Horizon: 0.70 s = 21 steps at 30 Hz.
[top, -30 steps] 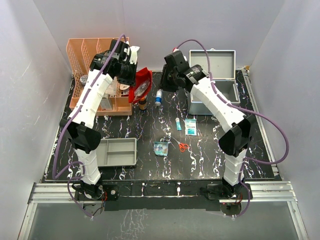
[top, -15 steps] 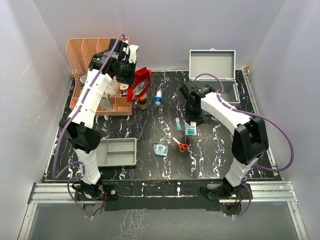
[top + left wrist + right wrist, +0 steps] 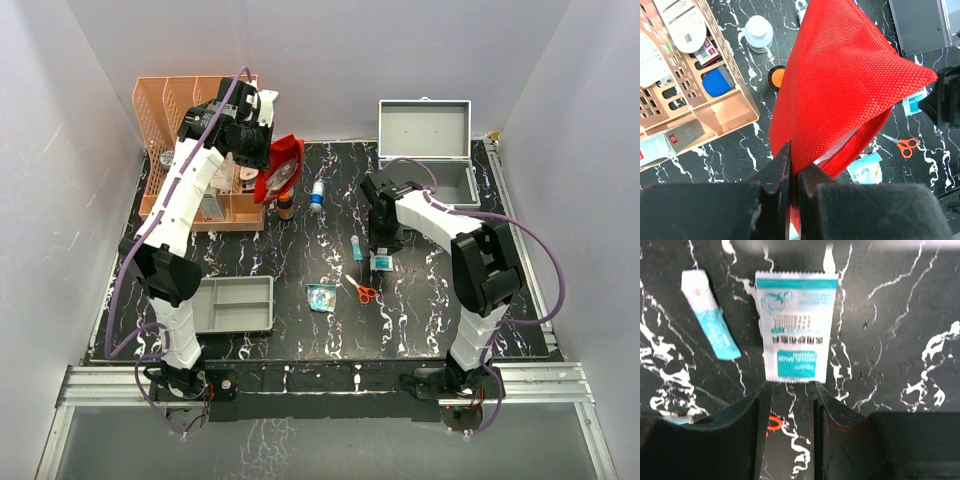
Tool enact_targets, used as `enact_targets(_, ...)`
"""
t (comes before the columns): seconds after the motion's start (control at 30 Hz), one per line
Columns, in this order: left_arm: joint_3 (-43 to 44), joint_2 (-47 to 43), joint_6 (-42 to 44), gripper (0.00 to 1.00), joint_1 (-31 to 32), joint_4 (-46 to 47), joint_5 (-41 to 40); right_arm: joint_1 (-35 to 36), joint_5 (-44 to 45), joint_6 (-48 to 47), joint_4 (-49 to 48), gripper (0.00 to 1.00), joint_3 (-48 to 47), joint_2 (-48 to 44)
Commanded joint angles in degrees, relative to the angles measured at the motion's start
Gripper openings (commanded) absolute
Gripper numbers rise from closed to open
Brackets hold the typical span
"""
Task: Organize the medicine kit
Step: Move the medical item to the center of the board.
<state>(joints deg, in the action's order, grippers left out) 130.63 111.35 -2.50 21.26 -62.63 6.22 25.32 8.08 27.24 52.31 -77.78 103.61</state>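
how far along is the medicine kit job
Done: the medicine kit stands open. In hand: the left gripper holds the red pouch aloft; the right gripper hangs open over the gauze packet. Left: that packet, the tube and the scissors lie outside the kit.

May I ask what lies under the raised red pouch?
Beneath the red pouch, an orange bottle cap peeks out at one edge and a clear packet at its lower tip. Whatever else lies below is covered by the fabric.
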Motion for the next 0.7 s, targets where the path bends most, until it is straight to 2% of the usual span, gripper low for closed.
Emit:
enact_targets(0.0, 1.7, -1.5, 0.3, 0.0, 0.4, 0.0, 1.2, -1.0, -0.6, -1.9, -6.1, 0.33, 0.3, 2.4)
enact_targets(0.33, 1.9, -1.2, 0.3, 0.0, 0.5, 0.0, 1.5, -1.2, -1.9, -1.5, -8.0, 0.33, 2.2, 4.1)
enact_targets(0.67, 2.1, -0.9, 0.3, 0.0, 0.5, 0.1, 2.4, -0.9, -1.7, -0.5, -8.8, 0.35, 6.1, 1.6)
